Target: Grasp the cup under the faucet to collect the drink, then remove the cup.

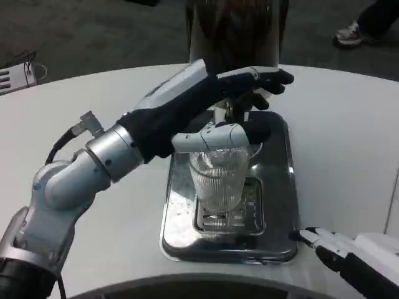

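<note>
A clear ribbed cup (218, 184) stands upright on the slotted grate of a shiny steel drip tray (177, 215), right under the faucet (235, 112) of a dark drink dispenser (235, 31). My left hand (206, 103) reaches over the cup from the left. Its fingers (268, 80) stretch out past the faucet against the dispenser's base, and its thumb (218, 136) lies across just above the cup's rim. Nothing is gripped in it. The faucet is mostly hidden behind the hand. My right hand (352, 256) hovers over the table at the lower right, fingers out, holding nothing.
The white table (349, 156) spreads wide to both sides of the tray. A cable (62, 146) hangs off my left wrist. A person's shoe (349, 34) shows on the floor beyond the table, far right.
</note>
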